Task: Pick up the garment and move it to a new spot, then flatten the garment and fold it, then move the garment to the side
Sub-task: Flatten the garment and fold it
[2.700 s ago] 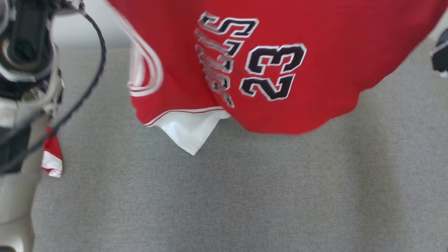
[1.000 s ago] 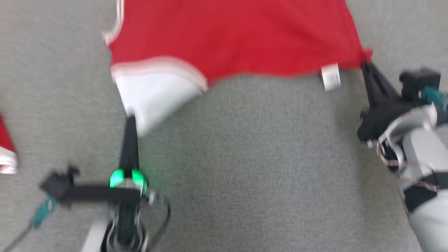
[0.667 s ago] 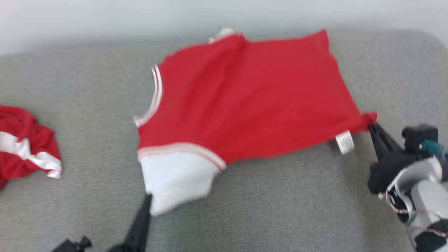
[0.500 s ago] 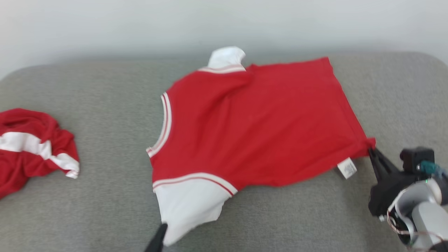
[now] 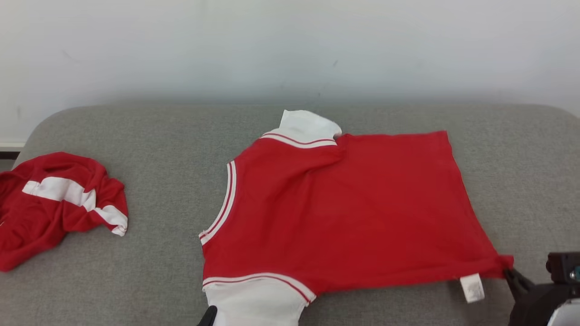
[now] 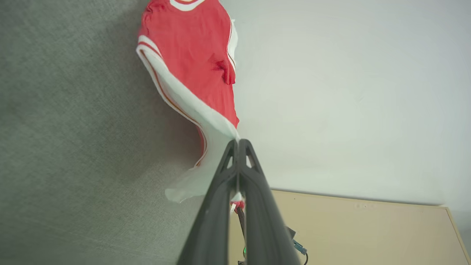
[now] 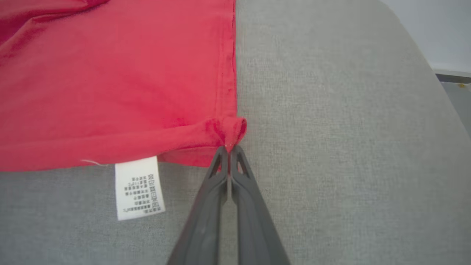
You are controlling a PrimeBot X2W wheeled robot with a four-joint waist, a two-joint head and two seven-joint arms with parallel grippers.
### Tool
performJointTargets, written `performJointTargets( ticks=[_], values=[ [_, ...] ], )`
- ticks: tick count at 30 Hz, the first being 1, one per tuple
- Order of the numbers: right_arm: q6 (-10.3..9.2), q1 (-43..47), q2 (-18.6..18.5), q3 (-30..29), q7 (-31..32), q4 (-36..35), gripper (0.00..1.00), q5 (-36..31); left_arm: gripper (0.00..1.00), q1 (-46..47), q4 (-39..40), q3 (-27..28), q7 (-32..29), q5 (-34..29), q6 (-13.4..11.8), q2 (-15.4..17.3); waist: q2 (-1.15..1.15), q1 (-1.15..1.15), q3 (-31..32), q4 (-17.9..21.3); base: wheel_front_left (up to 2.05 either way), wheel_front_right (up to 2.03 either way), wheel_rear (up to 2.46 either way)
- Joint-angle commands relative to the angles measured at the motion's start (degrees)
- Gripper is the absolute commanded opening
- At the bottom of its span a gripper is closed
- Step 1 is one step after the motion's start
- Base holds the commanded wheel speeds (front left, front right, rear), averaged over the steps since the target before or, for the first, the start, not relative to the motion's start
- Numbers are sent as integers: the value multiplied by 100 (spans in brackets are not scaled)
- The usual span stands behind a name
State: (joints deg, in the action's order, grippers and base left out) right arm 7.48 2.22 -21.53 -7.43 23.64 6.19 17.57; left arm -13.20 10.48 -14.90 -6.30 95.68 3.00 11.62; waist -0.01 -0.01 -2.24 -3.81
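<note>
One red jersey point(image 5: 353, 208), lying spread at mid-bench point(image 5: 158, 136), plain side up, long axis left to right in head view, neckline left, hem right. Earlier hanging with "23" showing; now flat, number out of sight. Left end effector point(image 6: 238, 141) clamped on near white sleeve point(image 5: 253, 301); right end effector point(image 7: 229, 148) clamped on hem corner point(image 7: 231, 129). Care label point(image 7: 139, 187) alongside, print too small to read. Crumpled red-and-white cloth point(image 5: 54, 203) far left.

The red jersey point(image 5: 344, 213) covers the middle and right of the grey cushion point(image 5: 163, 271). A wide bare lane runs between it and the crumpled red-and-white garment point(image 5: 54, 203) at the left edge. A narrower bare strip lies behind the jersey, closed by the wall point(image 5: 290, 45). Right of the hem the cushion is bare up to its rounded edge.
</note>
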Motion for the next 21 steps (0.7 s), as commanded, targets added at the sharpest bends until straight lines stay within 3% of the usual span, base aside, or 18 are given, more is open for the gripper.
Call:
performJointTargets(
  ticks=[1, 6, 11, 17, 21],
  values=[
    [4, 181, 110, -52, 157, -157, 0, -17, 0, -44, 31, 19, -34, 29, -8, 39, 1, 1, 4, 41, 0, 0, 0],
    [4, 693, 292, -190, 853, -789, 0, -168, 0, 15, 30, 51, 3, -24, -35, 38, 1, 1, -19, 148, 0, 0, 0],
    [4, 953, 420, -295, 1288, -973, 0, -201, 0, 164, -1, 25, 9, 18, -3, -71, 1, 1, -14, 199, 0, 0, 0],
    [4, 871, 484, -375, 1182, -1166, 0, -235, 0, 280, 92, 137, 7, 178, 32, -128, 1, 1, -42, 241, 0, 0, 0],
    [4, 657, 584, -321, 970, -1183, 0, -166, 0, 596, 6, 133, 62, -44, -3, -139, 1, 1, -81, 249, 0, 0, 0]
  ],
)
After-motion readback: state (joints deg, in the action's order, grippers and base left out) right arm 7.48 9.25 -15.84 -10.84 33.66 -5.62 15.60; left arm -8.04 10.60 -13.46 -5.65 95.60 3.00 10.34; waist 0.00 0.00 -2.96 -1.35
